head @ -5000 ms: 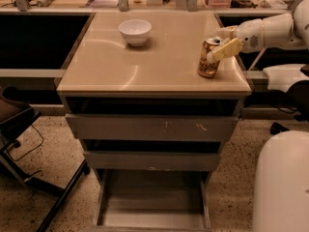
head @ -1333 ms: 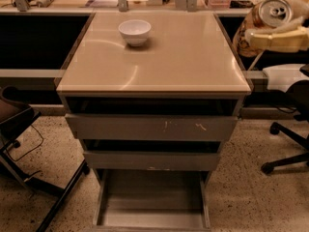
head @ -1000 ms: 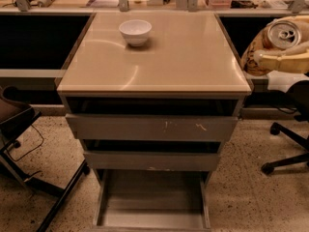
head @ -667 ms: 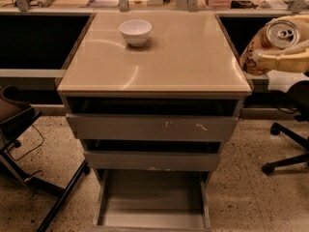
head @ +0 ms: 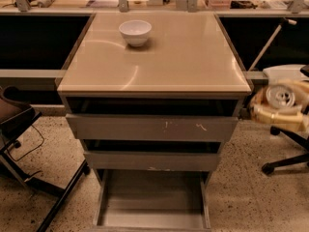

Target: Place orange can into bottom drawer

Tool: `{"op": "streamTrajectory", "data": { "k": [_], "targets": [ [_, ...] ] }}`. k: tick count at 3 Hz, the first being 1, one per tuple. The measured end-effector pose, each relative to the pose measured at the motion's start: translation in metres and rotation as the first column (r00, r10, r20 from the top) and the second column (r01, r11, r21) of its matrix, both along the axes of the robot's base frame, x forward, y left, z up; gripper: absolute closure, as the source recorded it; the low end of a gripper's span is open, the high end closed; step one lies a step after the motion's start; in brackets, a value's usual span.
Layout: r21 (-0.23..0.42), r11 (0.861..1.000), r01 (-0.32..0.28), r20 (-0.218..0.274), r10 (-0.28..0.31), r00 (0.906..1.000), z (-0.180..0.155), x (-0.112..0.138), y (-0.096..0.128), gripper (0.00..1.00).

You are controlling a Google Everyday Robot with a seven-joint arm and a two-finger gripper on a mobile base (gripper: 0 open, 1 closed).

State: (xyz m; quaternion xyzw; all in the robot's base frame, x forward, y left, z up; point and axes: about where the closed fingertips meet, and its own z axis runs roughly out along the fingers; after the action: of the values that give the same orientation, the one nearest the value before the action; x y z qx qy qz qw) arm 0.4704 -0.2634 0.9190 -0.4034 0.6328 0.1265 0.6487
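Note:
The orange can shows its silver top toward the camera, held roughly upright in my gripper to the right of the cabinet, higher than the cabinet top and off the cabinet's edge. The gripper's pale fingers wrap around the can. The bottom drawer stands pulled out at the foot of the cabinet, its flat grey floor bare. The can is up and to the right of this drawer.
A white bowl sits at the back of the beige cabinet top. The top drawer and middle drawer are partly out. An office chair base stands at right, a dark chair at left.
The gripper lifted the can off the cabinet top and carried it right past the edge, toward the camera.

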Motion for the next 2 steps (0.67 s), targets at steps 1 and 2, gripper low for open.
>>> {"op": "streamTrajectory", "data": {
  "k": [1,2],
  "targets": [
    [-0.013,0.997,0.081,-0.061,-0.082,0.9948,-0.074,-0.029,-0.016,1.0],
    [-0.017,0.993,0.118,-0.119,-0.119,0.9857,-0.124,-0.038,-0.026,1.0]
  ]
}}
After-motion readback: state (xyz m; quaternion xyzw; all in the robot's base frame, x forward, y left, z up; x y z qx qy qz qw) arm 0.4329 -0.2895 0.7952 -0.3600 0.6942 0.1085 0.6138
